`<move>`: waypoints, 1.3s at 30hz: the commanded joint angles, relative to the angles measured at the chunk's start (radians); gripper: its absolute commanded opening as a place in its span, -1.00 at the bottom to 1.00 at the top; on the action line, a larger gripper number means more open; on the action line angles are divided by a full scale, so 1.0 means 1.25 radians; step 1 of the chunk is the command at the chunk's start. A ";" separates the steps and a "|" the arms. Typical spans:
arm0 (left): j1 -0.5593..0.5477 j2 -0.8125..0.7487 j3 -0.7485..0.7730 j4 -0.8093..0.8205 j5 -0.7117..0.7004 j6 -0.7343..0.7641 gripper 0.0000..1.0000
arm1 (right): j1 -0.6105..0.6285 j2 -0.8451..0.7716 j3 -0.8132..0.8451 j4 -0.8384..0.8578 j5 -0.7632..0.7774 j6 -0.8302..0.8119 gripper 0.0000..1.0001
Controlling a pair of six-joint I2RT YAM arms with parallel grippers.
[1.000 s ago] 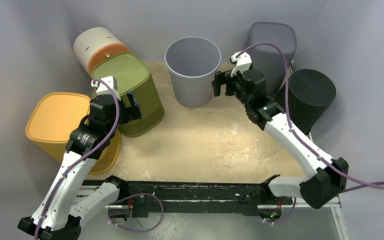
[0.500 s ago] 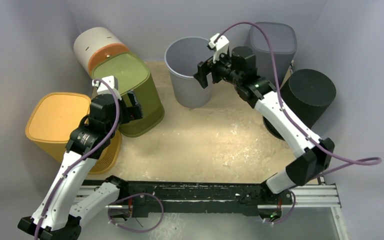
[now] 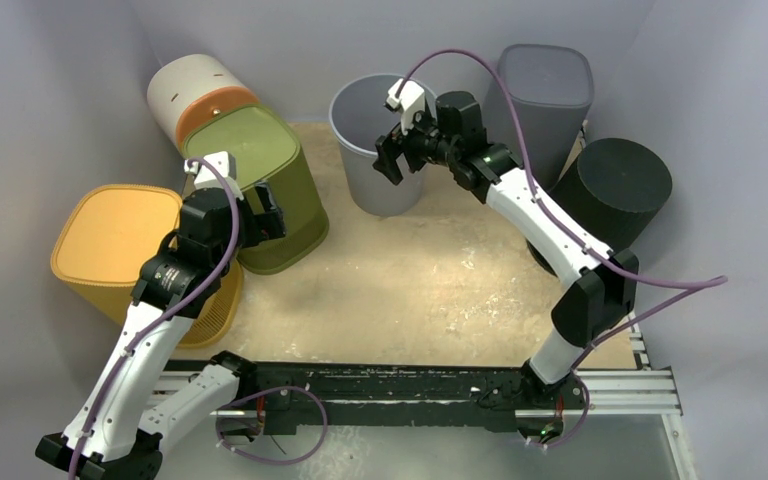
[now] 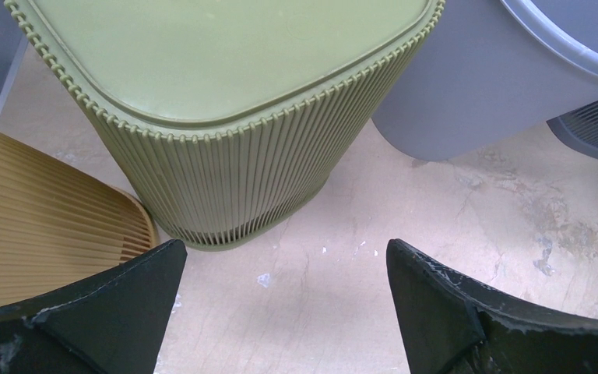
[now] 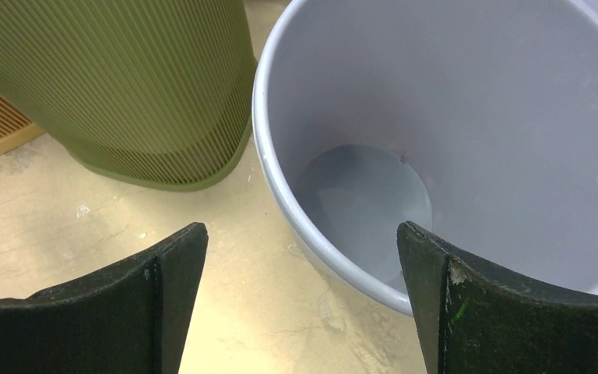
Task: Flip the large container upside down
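The right tool (image 3: 392, 158) has swung leftward and away from its base. A second ago the grey round plastic bucket (image 3: 370, 190) stood just ahead of the tool's spread fingers, clear of them. Now the bucket's near-right rim lies under the tool, with one finger over the inside and the other over the outside. Behind the tool, the right arm (image 3: 540, 215) has stretched out, and its purple cable (image 3: 457, 53) arches above it.
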 commanded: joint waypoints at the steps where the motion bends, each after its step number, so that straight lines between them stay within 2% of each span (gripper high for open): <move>1: -0.003 -0.007 -0.001 0.052 0.006 -0.008 0.93 | 0.003 0.022 0.053 0.034 -0.028 -0.047 0.84; 7: -0.002 -0.010 -0.019 0.062 0.008 -0.009 0.93 | 0.003 0.089 0.086 0.041 0.008 -0.077 0.83; 10: -0.002 -0.011 -0.020 0.063 0.005 -0.008 0.93 | 0.002 0.117 0.098 0.042 0.029 -0.081 0.75; 16: -0.002 -0.006 -0.014 0.059 0.003 -0.004 0.93 | 0.003 0.113 0.086 0.049 0.080 -0.080 0.39; 21: -0.001 -0.004 -0.008 0.062 0.013 -0.010 0.93 | 0.002 0.058 0.044 0.067 0.078 -0.066 -0.15; 27: -0.003 -0.003 0.004 0.058 0.015 -0.014 0.93 | 0.003 0.013 0.041 0.056 0.053 -0.036 -0.60; 30: -0.002 -0.002 0.017 0.050 0.014 -0.014 0.93 | 0.003 0.005 0.053 0.039 0.035 0.013 -0.89; 33: -0.002 0.002 0.046 0.029 0.010 -0.009 0.93 | 0.002 -0.020 0.027 0.047 -0.011 0.058 -1.00; 39: -0.003 -0.002 0.100 -0.015 0.000 -0.002 0.93 | 0.007 -0.117 -0.111 0.135 -0.081 0.126 -1.00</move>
